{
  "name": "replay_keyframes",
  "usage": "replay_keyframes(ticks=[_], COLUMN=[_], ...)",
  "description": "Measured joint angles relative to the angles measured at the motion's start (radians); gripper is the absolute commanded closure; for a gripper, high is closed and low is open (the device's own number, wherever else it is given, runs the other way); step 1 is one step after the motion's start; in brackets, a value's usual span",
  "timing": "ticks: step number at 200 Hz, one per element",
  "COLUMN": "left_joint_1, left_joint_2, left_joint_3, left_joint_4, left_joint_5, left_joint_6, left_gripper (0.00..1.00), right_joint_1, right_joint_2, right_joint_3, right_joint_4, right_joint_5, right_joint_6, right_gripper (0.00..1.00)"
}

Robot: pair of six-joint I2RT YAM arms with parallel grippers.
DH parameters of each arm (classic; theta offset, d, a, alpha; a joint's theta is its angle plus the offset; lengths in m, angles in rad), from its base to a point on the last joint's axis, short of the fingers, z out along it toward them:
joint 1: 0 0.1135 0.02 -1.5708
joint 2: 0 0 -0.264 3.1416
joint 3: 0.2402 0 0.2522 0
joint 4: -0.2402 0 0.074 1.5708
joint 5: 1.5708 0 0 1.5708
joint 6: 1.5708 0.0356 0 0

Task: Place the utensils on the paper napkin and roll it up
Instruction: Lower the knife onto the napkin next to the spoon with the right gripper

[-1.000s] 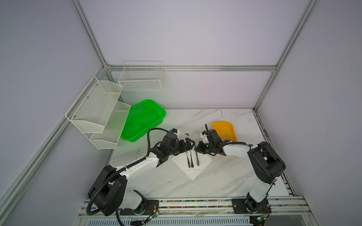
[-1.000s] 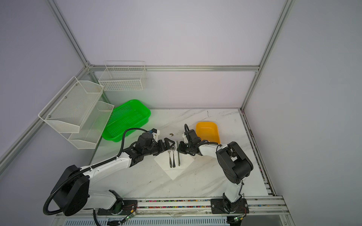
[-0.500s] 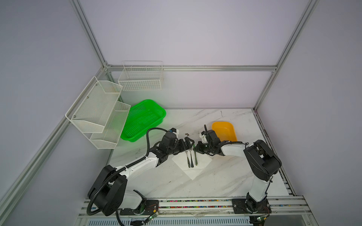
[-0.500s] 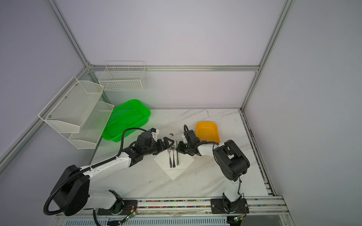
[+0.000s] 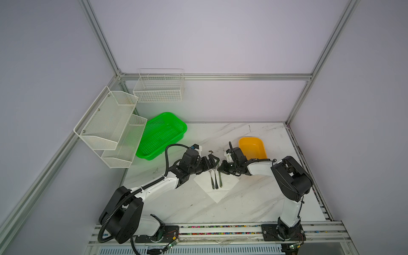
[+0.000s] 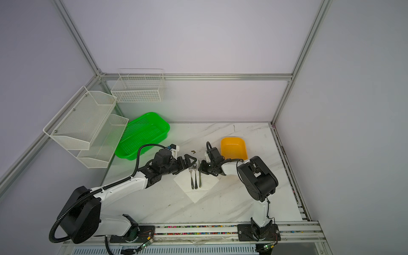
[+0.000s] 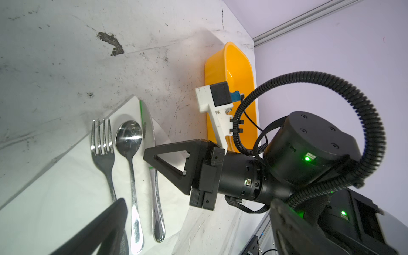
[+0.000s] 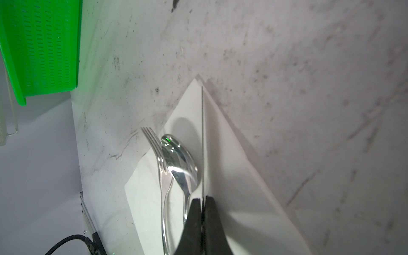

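Knife (image 8: 202, 132) stays pinched by right hand (image 8: 203, 198) on napkin (image 8: 231, 187); elbow swung inward.

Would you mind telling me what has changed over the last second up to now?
The right arm's elbow swung slightly toward the middle, and the right gripper, shut on the knife, drew it a touch closer to the spoon. Nothing was taken or released. The left gripper stays open by the fork; fork, spoon and paper napkin lie unchanged.
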Motion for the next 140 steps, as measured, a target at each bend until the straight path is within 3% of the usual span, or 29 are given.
replay_keyframes(ticks=[56,140], left_joint_1=[0.004,0.005], left_joint_2=[0.000,0.000], left_joint_3=[0.000,0.000], left_joint_4=[0.002,0.003], left_joint_5=[0.002,0.006], left_joint_6=[0.000,-0.001], left_gripper=[0.00,0.00], right_joint_1=[0.000,0.001], right_joint_2=[0.000,-0.006], right_joint_3=[0.000,0.008], right_joint_4=[-0.004,-0.036], right_joint_5=[0.011,0.035], right_joint_6=[-0.002,-0.004], right_gripper=[0.86,0.86])
